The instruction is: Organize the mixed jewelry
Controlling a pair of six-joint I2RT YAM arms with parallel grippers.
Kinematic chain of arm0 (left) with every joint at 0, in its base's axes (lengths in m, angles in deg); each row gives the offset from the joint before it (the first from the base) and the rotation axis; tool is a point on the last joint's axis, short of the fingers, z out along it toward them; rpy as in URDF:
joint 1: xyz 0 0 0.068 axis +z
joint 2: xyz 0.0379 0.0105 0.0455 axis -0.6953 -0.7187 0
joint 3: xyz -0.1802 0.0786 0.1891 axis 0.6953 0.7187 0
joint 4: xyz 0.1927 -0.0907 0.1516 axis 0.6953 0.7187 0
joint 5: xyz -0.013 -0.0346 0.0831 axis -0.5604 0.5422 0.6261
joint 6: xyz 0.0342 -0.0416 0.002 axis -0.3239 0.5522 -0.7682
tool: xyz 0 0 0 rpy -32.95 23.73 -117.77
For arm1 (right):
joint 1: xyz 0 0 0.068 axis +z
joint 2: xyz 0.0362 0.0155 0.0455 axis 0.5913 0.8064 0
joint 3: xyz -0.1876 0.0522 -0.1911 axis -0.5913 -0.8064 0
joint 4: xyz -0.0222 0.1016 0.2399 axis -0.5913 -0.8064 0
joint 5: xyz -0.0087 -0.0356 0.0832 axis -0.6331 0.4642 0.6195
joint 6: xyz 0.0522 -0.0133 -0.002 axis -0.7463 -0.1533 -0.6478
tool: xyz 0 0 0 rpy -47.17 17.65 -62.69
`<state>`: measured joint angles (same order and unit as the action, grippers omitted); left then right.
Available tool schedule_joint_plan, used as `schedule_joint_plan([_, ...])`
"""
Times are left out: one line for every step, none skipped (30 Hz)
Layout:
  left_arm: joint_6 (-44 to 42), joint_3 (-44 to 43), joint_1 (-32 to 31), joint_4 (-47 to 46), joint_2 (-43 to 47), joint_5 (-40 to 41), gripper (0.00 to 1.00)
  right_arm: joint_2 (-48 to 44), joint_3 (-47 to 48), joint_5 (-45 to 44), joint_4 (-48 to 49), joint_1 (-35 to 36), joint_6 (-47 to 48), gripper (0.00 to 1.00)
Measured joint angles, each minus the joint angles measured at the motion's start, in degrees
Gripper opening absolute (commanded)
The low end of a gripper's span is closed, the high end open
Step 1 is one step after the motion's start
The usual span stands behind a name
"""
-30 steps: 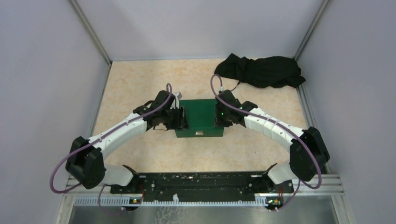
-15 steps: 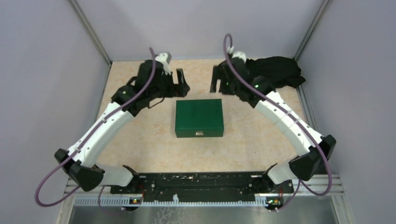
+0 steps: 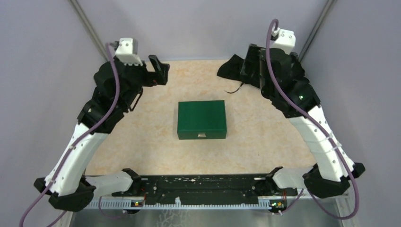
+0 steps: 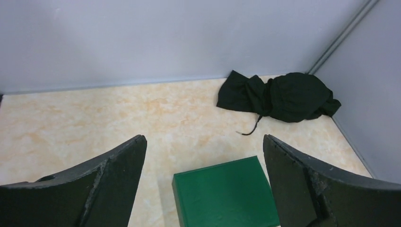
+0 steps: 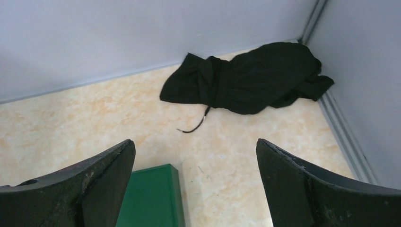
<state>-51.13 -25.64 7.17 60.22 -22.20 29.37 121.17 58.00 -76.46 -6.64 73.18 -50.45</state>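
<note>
The left gripper (image 4: 203,139) hangs high over the far left of the table (image 3: 142,142), jaws wide apart and holding nothing. The right gripper (image 5: 195,142) hangs over the far right, also spread and holding nothing. A shut green box (image 3: 202,119) sits mid-table between them. A black cloth (image 5: 246,78) lies in the far right corner. The jewelry cannot be seen in any view.

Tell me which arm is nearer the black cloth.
The right arm: it hangs near the black cloth at far right; the left arm hangs at far left.
</note>
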Motion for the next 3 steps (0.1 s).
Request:
schedule_joint_plan([-0.3, 3.0, 0.0, -2.2, 2.6, 1.2, 0.99, -1.9, -2.3, -0.7, 0.7, 0.0, 0.0, 0.98])
schedule_joint_plan([-0.6, 5.4, 0.0, -3.6, 4.8, 2.1, 0.99, -4.0, -4.6, -1.3, 1.2, 0.0, 0.0, 0.98])
schedule_joint_plan([-0.7, 7.8, 0.0, -5.2, 6.9, 3.0, 0.99, -6.2, -7.1, -1.9, 1.9, 0.0, 0.0, 0.98])
